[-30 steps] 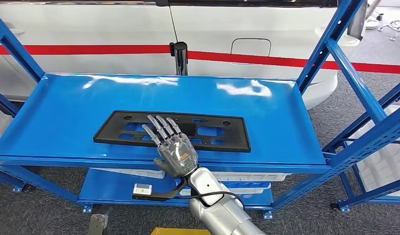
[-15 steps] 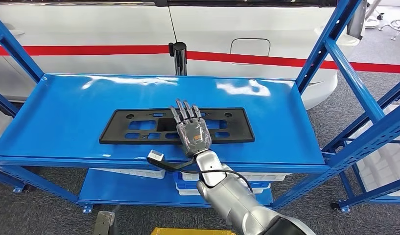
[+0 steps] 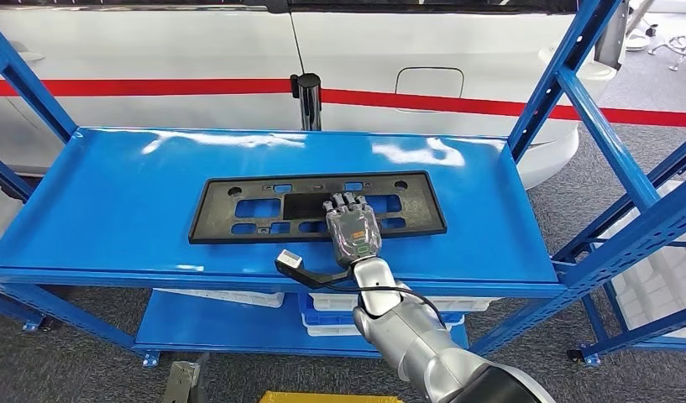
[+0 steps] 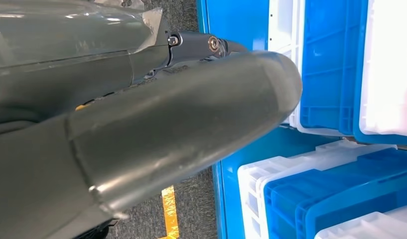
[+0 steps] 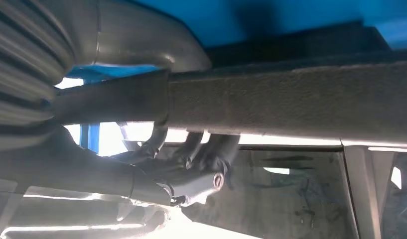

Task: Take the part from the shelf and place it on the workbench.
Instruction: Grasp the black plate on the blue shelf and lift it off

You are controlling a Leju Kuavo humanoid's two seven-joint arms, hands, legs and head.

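The part (image 3: 238, 207) is a flat black rectangular frame with several cut-outs, lying across the blue shelf's top deck (image 3: 112, 201). My right hand (image 3: 353, 228) rests on its near right side, fingers curled down through an opening around the front bar. In the right wrist view that bar (image 5: 291, 107) runs between the grey thumb (image 5: 141, 45) on one side and the dark fingers (image 5: 211, 159) on the other. My left hand (image 4: 181, 119) hangs beside stacked bins, and how its fingers lie is unclear.
Blue uprights (image 3: 566, 84) frame the shelf's right side. White and blue bins (image 3: 322, 304) sit on the lower deck, seen close in the left wrist view (image 4: 331, 64). Behind the shelf are a black post (image 3: 306, 96) and a white vehicle with a red barrier belt in front of it.
My right hand moved right and further onto the part, and its fingers went from stretched flat to curled around the front bar. The part shifted right and turned slightly.
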